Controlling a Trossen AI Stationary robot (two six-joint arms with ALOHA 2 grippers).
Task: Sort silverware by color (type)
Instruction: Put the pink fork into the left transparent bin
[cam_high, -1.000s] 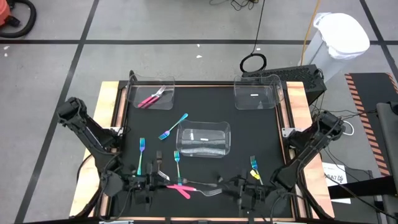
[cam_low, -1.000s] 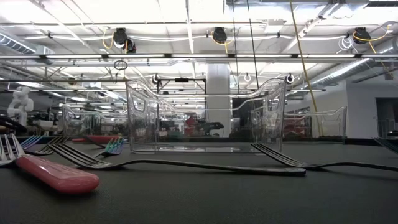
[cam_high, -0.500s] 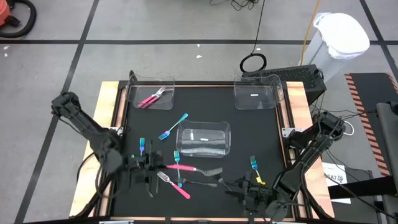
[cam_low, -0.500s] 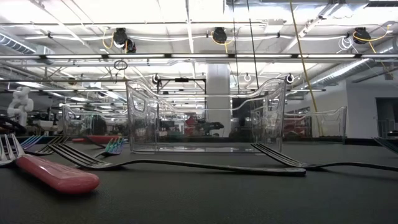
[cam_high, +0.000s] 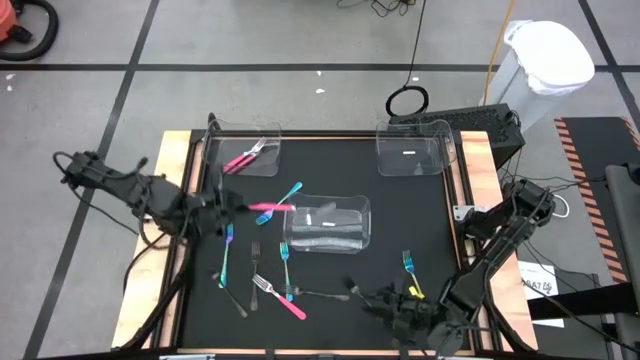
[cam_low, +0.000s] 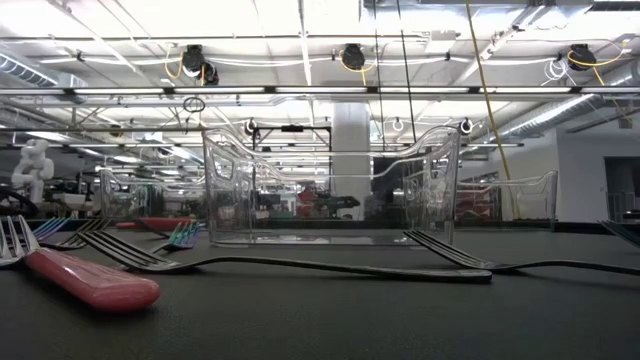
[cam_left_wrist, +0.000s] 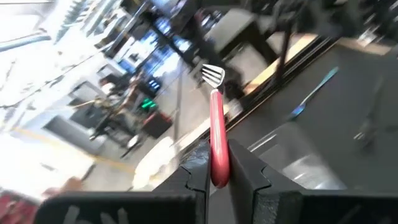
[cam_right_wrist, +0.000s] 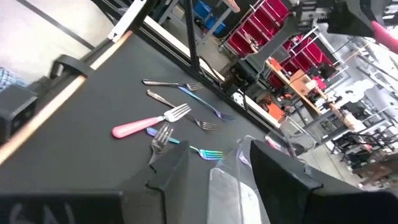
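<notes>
My left gripper (cam_high: 238, 205) hangs over the table's left part, shut on a pink-handled fork (cam_high: 272, 208), whose tines (cam_left_wrist: 213, 75) point toward the table's right. A second pink fork (cam_high: 283, 299) lies near the front, among grey forks (cam_high: 322, 293) and blue-teal forks (cam_high: 226, 255). Another blue fork (cam_high: 280, 203) lies by the middle bin (cam_high: 327, 222). The far left bin (cam_high: 243, 150) holds pink silverware. My right gripper (cam_high: 378, 300) stands open near the front edge, with nothing between its fingers (cam_right_wrist: 169, 174). My left gripper pinches the pink handle (cam_left_wrist: 217, 158) near its free end between its two fingers. The fingers come roughly level from the table's left and lie along the fork. The fork sticks straight out ahead of them, lifted clear of the table.
An empty clear bin (cam_high: 412, 150) stands at the far right. A blue and yellow fork (cam_high: 410, 268) lies at the right front. In the low view, a pink handle (cam_low: 90, 280) and long grey forks (cam_low: 300, 266) lie in front of the middle bin (cam_low: 330, 185).
My left gripper has risen from the near edge with the pink fork and swung toward the table's far left. The fork is now lifted clear, above the blue forks, with its tines toward the middle bin.
</notes>
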